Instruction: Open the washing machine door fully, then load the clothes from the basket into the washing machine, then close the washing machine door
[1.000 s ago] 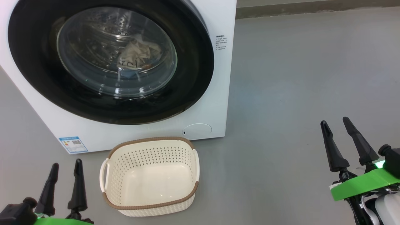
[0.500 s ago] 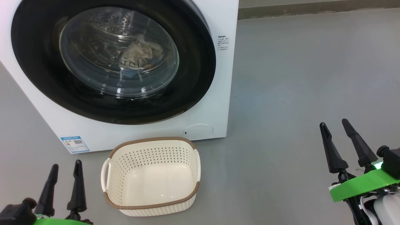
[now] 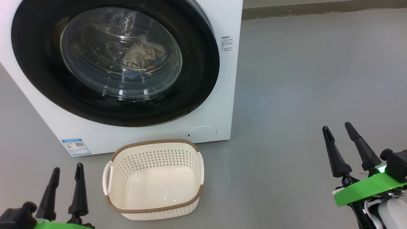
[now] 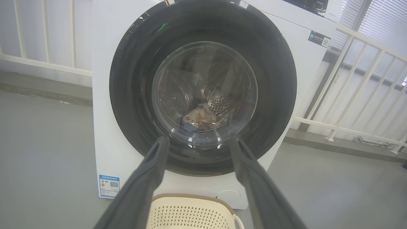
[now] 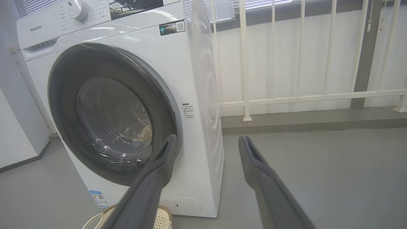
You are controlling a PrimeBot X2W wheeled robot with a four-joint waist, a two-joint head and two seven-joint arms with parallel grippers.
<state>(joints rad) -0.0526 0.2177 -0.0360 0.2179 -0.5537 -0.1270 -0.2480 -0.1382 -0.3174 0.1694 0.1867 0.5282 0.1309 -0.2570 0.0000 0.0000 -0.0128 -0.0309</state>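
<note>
The washing machine (image 3: 224,95) stands at the upper left, and its glossy black round door (image 3: 197,63) lies flat against the front. Behind the door's glass, the clothes (image 3: 140,57) lie in the steel drum as a cream bundle with dark lettering over some blue. On the floor just in front, the cream basket (image 3: 152,142) holds nothing. My left gripper (image 3: 68,166) is open at the lower left, beside the basket. My right gripper (image 3: 336,126) is open at the lower right, well clear of the machine. The left wrist view faces the door (image 4: 127,95) and the clothes (image 4: 198,116) squarely.
Grey floor (image 3: 302,79) stretches wide to the right of the machine. A white railing (image 5: 286,98) and a low kerb run behind and to the right. A blue energy label (image 3: 75,146) and a round white hatch (image 3: 202,133) mark the machine's lower front.
The head camera shifted slightly. My right gripper has sunk a little and drifted left, still open. The left gripper, door, basket and clothes have not moved.
</note>
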